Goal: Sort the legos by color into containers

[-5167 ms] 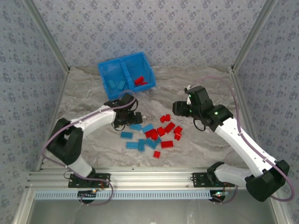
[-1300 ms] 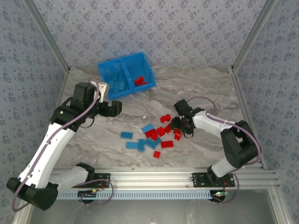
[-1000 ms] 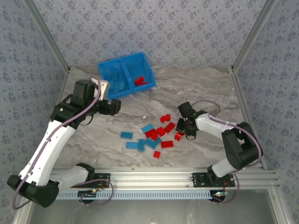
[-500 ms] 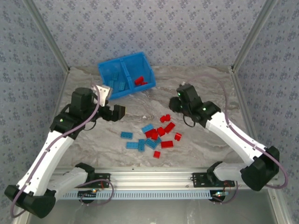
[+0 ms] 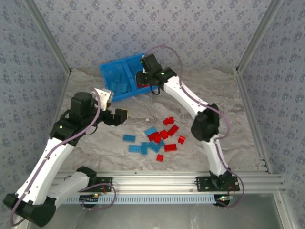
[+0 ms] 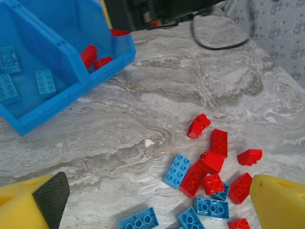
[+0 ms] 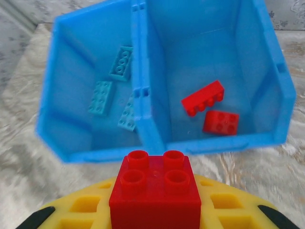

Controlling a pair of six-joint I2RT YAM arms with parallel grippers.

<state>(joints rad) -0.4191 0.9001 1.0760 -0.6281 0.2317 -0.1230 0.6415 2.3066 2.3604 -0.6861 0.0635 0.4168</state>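
grey marbled tabletop (image 5: 224,109) enclosed by blue-patterned walls (image 5: 190,33), with two robot arms mounted at its near edge. nearest the arms, a scatter of loose legos (image 5: 155,137), red and light blue mixed together, lies at the middle of the table, not yet sorted. just beyond and to the left, the left gripper (image 6: 155,198) hangs above bare table between this scatter and the bin, its yellow jaws spread wide with nothing between them. its camera looks down on the scatter, so it seems placed to choose another brick.

at the far side sits the blue bin (image 7: 95,152), split by a central divider (image 7: 143,71). the left compartment (image 7: 71,76) holds three light blue bricks (image 7: 100,98), and the right compartment (image 7: 190,52) holds two red bricks (image 7: 202,98), so colours are kept apart. the right arm stretches across to the bin, and the right gripper (image 7: 153,217) has its jaws clamped on a red two-by-two brick (image 7: 153,191), studs upward. the brick is held at the bin's near wall, about level with the divider. it probably needs carrying a little further, over the red side, before release.
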